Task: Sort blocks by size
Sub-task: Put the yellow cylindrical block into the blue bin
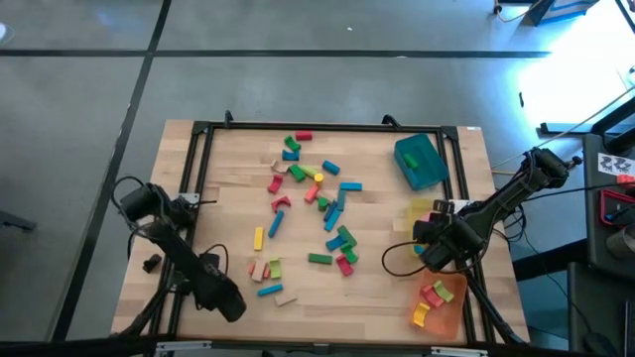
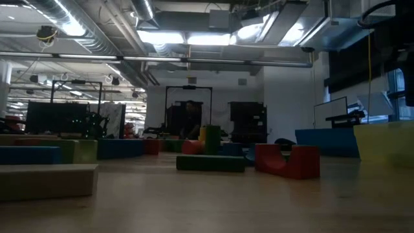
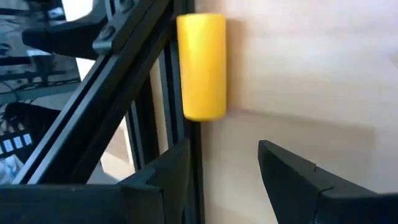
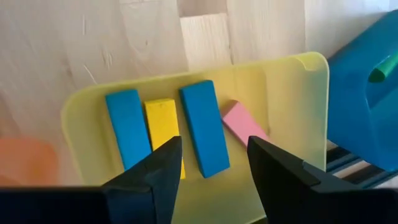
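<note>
Several coloured blocks (image 1: 316, 213) lie loose on the middle of the wooden table. My left gripper (image 1: 226, 297) is low over the table's near left part. In its wrist view it (image 3: 224, 149) stands open, and a yellow block (image 3: 201, 65) lies flat on the wood ahead of the fingers. My right gripper (image 1: 429, 253) hangs open over the yellow tray (image 4: 292, 81) at the table's right side, pointing down. In the tray lie two blue bars (image 4: 202, 127), a yellow bar (image 4: 163, 124) and a pink block (image 4: 242, 124). Nothing is between either pair of fingers.
A teal tray (image 1: 419, 161) stands at the far right. An orange tray (image 1: 442, 302) with a few blocks is at the near right. A black frame rail (image 3: 124, 112) runs beside the yellow block. In the low view a red arch block (image 2: 288, 162) and a green bar (image 2: 210, 162) lie mid-table.
</note>
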Action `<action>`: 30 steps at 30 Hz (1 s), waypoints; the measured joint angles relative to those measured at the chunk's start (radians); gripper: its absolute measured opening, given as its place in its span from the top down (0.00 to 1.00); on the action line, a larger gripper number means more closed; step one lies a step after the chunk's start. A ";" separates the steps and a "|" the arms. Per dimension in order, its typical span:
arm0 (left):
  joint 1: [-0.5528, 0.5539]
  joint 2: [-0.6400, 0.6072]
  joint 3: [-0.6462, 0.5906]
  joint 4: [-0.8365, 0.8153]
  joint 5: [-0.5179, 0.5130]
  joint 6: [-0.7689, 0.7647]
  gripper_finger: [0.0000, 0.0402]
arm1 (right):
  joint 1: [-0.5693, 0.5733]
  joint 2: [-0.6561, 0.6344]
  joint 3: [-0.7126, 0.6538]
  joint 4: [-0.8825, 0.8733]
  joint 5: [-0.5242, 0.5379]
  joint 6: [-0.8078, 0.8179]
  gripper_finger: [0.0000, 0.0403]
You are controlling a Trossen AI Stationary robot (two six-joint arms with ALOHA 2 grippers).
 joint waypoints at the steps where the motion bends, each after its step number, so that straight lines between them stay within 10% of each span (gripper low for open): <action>1: -0.001 0.010 -0.009 0.001 0.000 -0.007 0.56 | 0.000 0.000 0.000 0.006 0.000 0.000 0.54; 21: -0.012 0.020 -0.170 0.126 -0.017 -0.047 0.57 | 0.000 0.000 0.000 0.021 0.001 0.000 0.54; 30: -0.012 0.020 -0.169 0.127 -0.039 0.001 0.72 | 0.000 0.000 0.000 0.023 0.000 0.000 0.54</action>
